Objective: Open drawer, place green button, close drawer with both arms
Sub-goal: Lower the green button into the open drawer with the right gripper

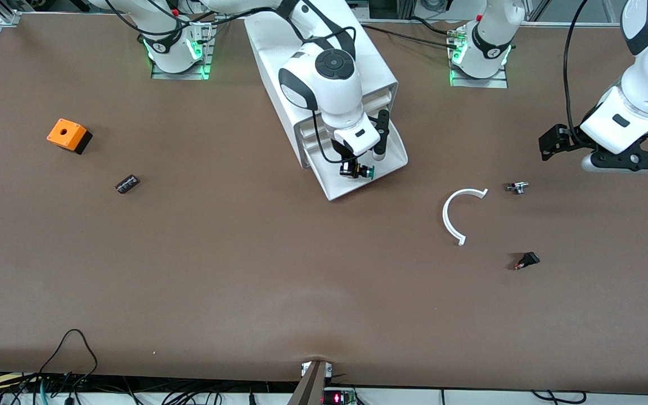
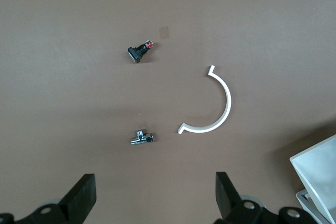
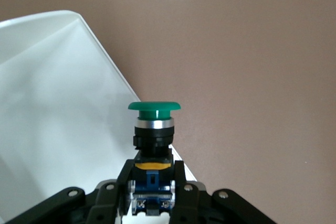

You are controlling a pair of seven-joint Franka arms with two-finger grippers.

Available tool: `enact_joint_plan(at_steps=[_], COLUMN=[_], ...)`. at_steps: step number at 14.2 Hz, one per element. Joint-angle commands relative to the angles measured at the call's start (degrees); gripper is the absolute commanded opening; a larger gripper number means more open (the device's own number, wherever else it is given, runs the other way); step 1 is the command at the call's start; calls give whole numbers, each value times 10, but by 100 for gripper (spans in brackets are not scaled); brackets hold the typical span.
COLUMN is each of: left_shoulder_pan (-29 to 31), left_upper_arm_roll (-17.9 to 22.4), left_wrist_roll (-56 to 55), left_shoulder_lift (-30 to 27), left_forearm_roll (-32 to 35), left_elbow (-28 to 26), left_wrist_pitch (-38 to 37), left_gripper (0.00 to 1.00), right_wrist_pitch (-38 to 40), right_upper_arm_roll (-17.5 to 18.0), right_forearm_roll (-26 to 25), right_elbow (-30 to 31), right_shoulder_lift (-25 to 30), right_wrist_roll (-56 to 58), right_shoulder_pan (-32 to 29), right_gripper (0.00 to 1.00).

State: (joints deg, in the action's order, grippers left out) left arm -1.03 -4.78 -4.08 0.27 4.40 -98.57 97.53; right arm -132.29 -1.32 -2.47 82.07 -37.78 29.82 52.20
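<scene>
Button (image 3: pixel 154 109) sits clamped in your right gripper (image 1: pixel 356 169) over the open drawer (image 1: pixel 391 154); left gripper (image 2: pixel 152 203) waits, jaws apart, at the drawer's three o'clock.

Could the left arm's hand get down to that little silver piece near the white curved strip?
Probably yes. The left hand hangs open above bare table, with the silver piece lying free near the white curved strip, and nothing stands between them.

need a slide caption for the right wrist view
Right gripper shut on the green-capped button, held over a corner of the open white drawer, brown table alongside.
</scene>
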Motion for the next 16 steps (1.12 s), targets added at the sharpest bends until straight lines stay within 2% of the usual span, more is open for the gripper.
enact_joint_plan(at_steps=[1,4,7,13,16], left_shoulder_pan=[1,1,1,1,1], left_upper_arm_roll=[0,-1,0,0,0], left_wrist_roll=[14,14,14,14,14], left_shoulder_lift=[-4,-4,-4,-4,-4], left_forearm_roll=[-9,-9,-8,-9,-9], left_elbow=[6,6,6,6,6], left_wrist_pitch=[-11,-11,-11,-11,-11], left_gripper=[100,100,100,100,100], right_wrist_pitch=[3,1,-2,-1,-3], right_upper_arm_roll=[4,6,7,7,7], right_forearm_roll=[-11,-13,-46,-50,-49], right_elbow=[0,0,0,0,0], right_shoulder_lift=[0,-9,-26,-26,-36], right_wrist_roll=[10,7,3,4,2], right_shoulder_pan=[-2,2,10,21,21], right_gripper=[24,24,24,24,30])
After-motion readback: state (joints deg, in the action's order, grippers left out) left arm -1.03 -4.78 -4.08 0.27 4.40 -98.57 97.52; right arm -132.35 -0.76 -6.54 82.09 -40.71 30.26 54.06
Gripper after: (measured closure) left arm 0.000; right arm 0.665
